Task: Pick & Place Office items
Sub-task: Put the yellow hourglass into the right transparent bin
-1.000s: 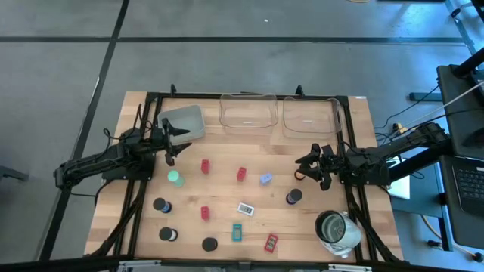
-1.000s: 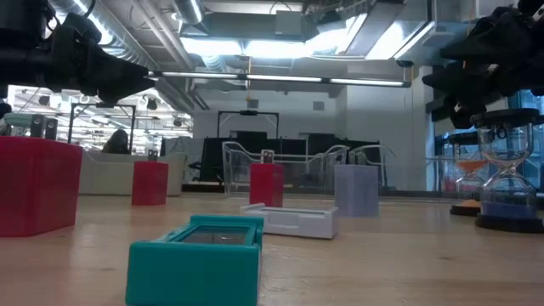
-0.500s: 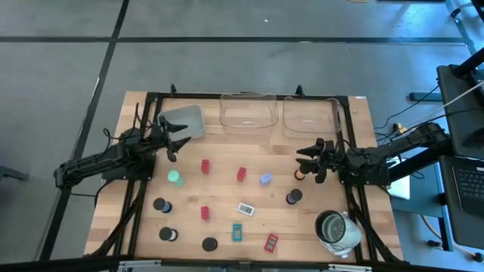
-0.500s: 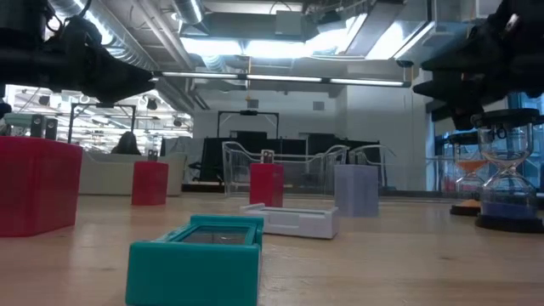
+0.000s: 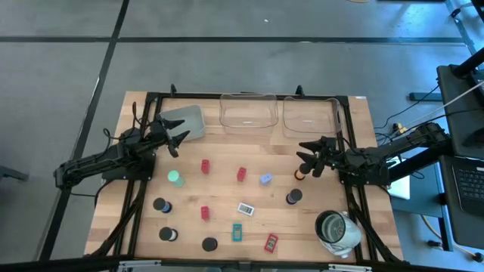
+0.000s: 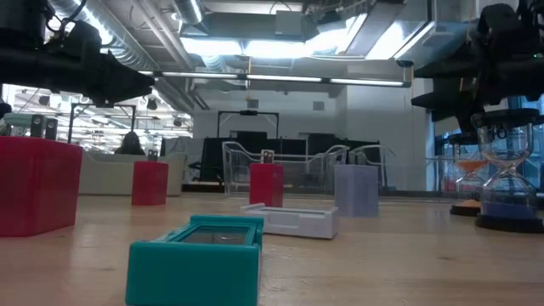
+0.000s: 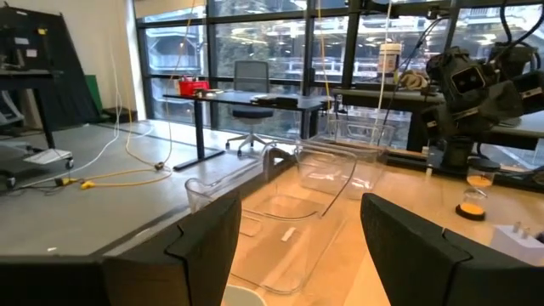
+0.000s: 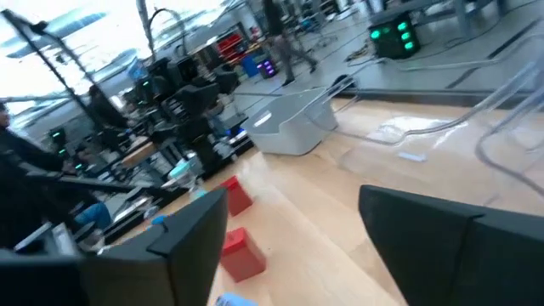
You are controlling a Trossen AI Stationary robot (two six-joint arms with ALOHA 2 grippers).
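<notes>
The office items stand scattered on the wooden table: red blocks (image 5: 205,166) (image 5: 241,174) (image 5: 204,213) (image 5: 270,242), a green disc (image 5: 175,178), a pale-blue cube (image 5: 265,179), a white rectangle (image 5: 245,208), a teal rectangle (image 5: 237,232) and black round caps (image 5: 161,205) (image 5: 293,197). My left gripper (image 5: 175,136) (image 7: 302,208) hangs open above the table beside the grey tray, touching nothing. My right gripper (image 5: 306,157) (image 8: 293,200) is open too, in the air just beyond a small orange hourglass (image 5: 300,174).
A grey tray (image 5: 184,122) and two clear trays (image 5: 247,112) (image 5: 310,115) line the far edge. A silvery-white round container (image 5: 336,229) sits at the near right corner. More black caps (image 5: 168,234) (image 5: 209,244) stand near the front edge.
Both grippers have drifted toward the far edge. The right one has moved off the orange hourglass, which now shows uncovered from above. None of the items has shifted.
</notes>
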